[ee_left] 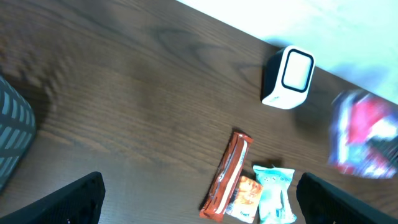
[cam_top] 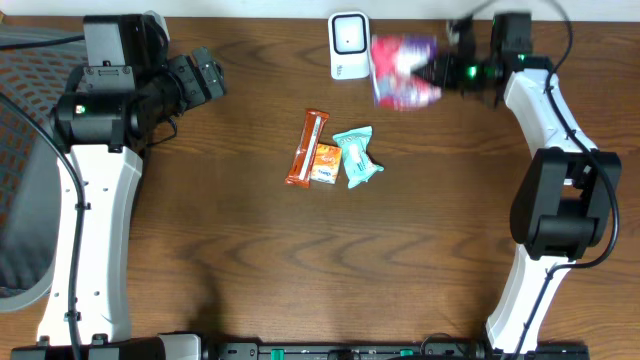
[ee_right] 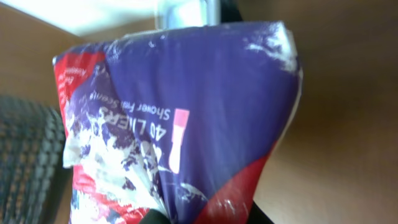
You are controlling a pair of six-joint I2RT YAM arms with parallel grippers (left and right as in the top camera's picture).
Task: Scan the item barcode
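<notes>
Holding 1 bag (cam_top: pixel 405 72) up beside the scanner (cam_top: pixel 348 45).
Entry: right gripper (cam_top: pixel 435 72), jaws clamped on the purple-and-red bag, which is raised just beside the white scanner at the far edge of the table (cam_top: pixel 200 220). Left gripper (cam_top: pixel 212 78) at far left, jaws spread wide, empty. Mid-table, 3 items lying close together: orange bar (cam_top: pixel 308 148), small packet (cam_top: pixel 325 163), teal packet (cam_top: pixel 356 158).

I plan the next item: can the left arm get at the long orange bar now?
Probably yes: the left fingers stand open, and nothing lies between them and the orange bar.
</notes>
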